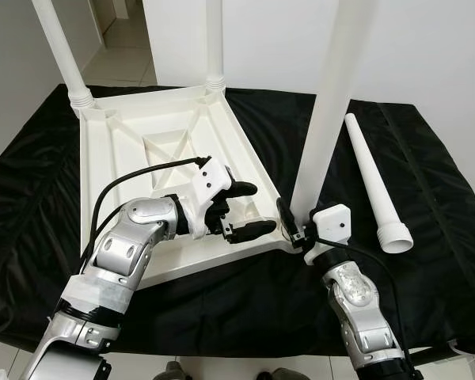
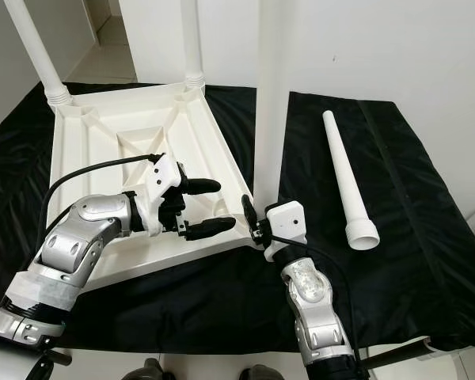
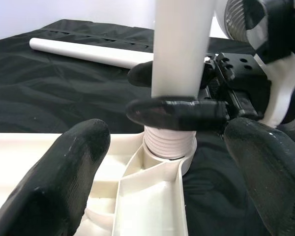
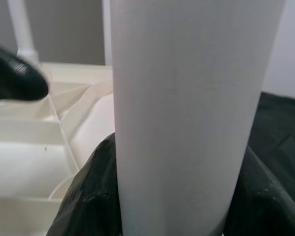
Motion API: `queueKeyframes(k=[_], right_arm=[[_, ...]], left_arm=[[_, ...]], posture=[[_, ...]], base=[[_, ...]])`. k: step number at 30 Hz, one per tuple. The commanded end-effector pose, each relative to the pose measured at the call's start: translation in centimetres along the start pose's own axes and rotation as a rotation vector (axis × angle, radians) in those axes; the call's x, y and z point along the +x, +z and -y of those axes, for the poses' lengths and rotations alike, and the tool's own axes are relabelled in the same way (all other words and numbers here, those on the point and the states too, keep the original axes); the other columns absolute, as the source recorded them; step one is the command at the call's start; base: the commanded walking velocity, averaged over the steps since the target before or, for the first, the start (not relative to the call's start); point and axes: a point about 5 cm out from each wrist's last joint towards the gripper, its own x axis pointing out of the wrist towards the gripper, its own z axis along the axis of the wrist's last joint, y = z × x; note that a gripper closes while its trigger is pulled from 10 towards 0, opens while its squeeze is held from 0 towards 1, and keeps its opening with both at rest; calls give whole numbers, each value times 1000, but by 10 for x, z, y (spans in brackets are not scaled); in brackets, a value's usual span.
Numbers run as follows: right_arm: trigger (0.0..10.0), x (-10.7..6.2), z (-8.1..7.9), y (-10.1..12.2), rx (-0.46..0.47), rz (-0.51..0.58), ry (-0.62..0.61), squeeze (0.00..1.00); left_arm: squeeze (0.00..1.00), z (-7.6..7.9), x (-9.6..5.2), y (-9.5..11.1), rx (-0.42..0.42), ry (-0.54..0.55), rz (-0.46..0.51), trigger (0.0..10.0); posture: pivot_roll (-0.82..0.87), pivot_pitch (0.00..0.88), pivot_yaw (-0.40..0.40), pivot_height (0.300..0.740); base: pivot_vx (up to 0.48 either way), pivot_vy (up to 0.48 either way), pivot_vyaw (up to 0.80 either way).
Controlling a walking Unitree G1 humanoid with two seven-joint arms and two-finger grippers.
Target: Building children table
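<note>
The white children's table top point(image 1: 119, 150) lies upside down on a black cloth. Two legs point(image 1: 59, 47) point(image 1: 214, 39) stand in its far corners. A third leg point(image 1: 332, 95) stands upright in the near right corner socket point(image 3: 169, 142), and my right gripper point(image 1: 295, 227) is shut on it just above the ribbed collar. My left gripper point(image 1: 251, 209) hovers open over the top's near right part, its fingers pointing at that leg without touching it. The fourth leg point(image 1: 372, 182) lies loose on the cloth to the right.
The black cloth point(image 1: 427, 158) covers the whole work surface and hangs over its near edge. A white wall stands close behind, and tiled floor point(image 1: 123, 55) shows at the far left. Bare cloth lies between the upright leg and the loose one.
</note>
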Motion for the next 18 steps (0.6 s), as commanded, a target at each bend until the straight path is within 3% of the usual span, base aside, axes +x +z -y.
queueKeyframes(k=[1,18], right_arm=[[10000,-4,3,-17,50,-96,-37,0],[10000,-17,10,-27,153,-119,-192,0]], left_arm=[[0,0,1,4,17,0,-3,10000],[0,-1,2,5,14,5,5,10000]], posture=[[18,23,-6,740],[10,25,-9,740]], base=[[0,0,0],[0,0,0]])
